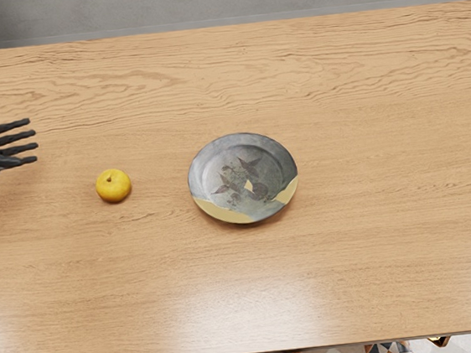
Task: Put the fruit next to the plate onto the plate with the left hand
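Observation:
A small yellow fruit (pixel 113 185) with a dark stem dimple sits on the wooden table, a short gap left of the plate. The plate (pixel 277 157) is round, grey with a dark bird-like pattern and a cream patch at its lower rim, near the table's middle. My left hand (pixel 13 145) enters from the left edge, up and to the left of the fruit, apart from it. Its dark fingers (pixel 13 126) stretch out straight toward the right and hold nothing. The right arm does not show.
The wooden table (pixel 378 246) fills the view, with its front edge at the bottom and a grey wall behind the far edge. Patterned floor tiles show below the front edge.

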Controlling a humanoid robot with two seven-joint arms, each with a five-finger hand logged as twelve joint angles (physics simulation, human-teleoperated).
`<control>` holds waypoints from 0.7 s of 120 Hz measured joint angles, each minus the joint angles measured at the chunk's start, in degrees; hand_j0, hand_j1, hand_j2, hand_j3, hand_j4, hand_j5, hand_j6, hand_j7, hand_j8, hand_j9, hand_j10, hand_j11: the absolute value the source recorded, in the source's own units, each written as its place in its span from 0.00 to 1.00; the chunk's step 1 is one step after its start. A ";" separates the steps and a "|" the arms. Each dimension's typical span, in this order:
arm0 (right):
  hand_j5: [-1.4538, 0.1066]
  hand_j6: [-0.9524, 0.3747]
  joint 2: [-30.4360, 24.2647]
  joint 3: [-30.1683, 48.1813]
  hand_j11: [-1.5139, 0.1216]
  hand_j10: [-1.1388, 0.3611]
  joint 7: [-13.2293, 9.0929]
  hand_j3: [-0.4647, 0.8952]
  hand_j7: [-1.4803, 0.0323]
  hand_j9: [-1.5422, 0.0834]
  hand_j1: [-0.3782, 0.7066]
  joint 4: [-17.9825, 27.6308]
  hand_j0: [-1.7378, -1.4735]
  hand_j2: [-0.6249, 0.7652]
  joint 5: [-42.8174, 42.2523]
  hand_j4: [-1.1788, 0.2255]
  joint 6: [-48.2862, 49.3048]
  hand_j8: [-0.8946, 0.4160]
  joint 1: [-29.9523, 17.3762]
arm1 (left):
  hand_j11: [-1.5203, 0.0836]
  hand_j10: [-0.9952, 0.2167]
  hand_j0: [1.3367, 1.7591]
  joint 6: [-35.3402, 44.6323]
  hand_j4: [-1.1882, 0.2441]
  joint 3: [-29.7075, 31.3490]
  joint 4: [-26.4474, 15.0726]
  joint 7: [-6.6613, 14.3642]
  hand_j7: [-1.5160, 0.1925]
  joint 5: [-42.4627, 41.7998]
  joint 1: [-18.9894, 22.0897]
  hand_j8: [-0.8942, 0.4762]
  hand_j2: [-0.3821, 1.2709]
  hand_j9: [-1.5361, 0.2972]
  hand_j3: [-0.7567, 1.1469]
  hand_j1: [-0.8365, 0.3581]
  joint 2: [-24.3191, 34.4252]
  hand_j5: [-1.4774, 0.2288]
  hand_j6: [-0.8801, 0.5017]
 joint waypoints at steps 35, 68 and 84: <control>0.91 0.70 0.00 0.05 0.91 0.74 0.00 0.34 0.96 0.93 0.05 -0.07 0.30 0.45 0.00 0.82 -0.01 0.67 0.01 | 0.94 0.82 0.76 0.00 0.83 0.02 -2.62 6.19 0.88 5.18 -6.19 0.65 0.23 0.83 0.40 0.99 -0.13 0.86 0.63; 0.91 0.70 0.00 -0.02 0.91 0.74 0.00 0.34 0.96 0.93 0.05 -0.13 0.30 0.45 0.00 0.82 -0.04 0.67 0.01 | 0.94 0.81 0.76 -0.02 0.82 -0.06 -5.74 13.37 0.88 15.35 -13.84 0.64 0.23 0.83 0.40 0.98 -1.87 0.86 0.63; 0.91 0.70 0.00 -0.03 0.91 0.74 0.00 0.34 0.96 0.93 0.05 -0.14 0.30 0.45 0.00 0.82 -0.05 0.67 0.02 | 0.94 0.81 0.76 -0.01 0.82 -0.10 -15.73 13.77 0.88 23.13 -16.01 0.64 0.23 0.83 0.40 0.98 0.73 0.86 0.63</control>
